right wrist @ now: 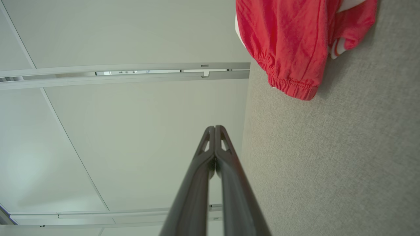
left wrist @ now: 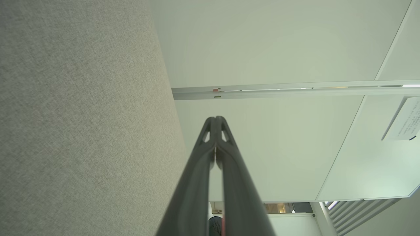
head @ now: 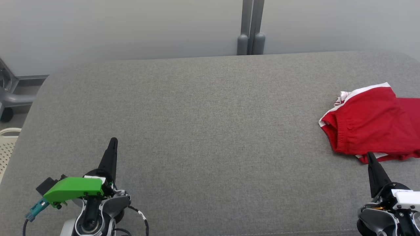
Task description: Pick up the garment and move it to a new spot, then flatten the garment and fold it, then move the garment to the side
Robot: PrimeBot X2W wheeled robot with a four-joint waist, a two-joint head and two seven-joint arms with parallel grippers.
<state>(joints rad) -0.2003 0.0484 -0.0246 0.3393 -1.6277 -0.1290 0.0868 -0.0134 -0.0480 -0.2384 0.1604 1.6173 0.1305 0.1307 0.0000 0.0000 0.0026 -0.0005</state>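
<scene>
The garment [head: 370,123] is red with white trim and an elastic waistband, lying loosely folded at the right edge of the grey padded table [head: 210,131]. It shows again at the top of the right wrist view, garment [right wrist: 288,39]. My right gripper [head: 370,154] is shut, its tip just at the garment's near edge, holding nothing; its fingertips [right wrist: 215,128] are pressed together. At the lower left my left gripper [head: 113,140] is shut and empty over bare table, its closed gripper [left wrist: 215,118] pointing toward the wall.
A grey partition wall with a vertical post [head: 251,29] runs behind the table. A wheeled chair base [head: 10,98] and a white perforated basket [head: 6,144] stand off the table's left edge.
</scene>
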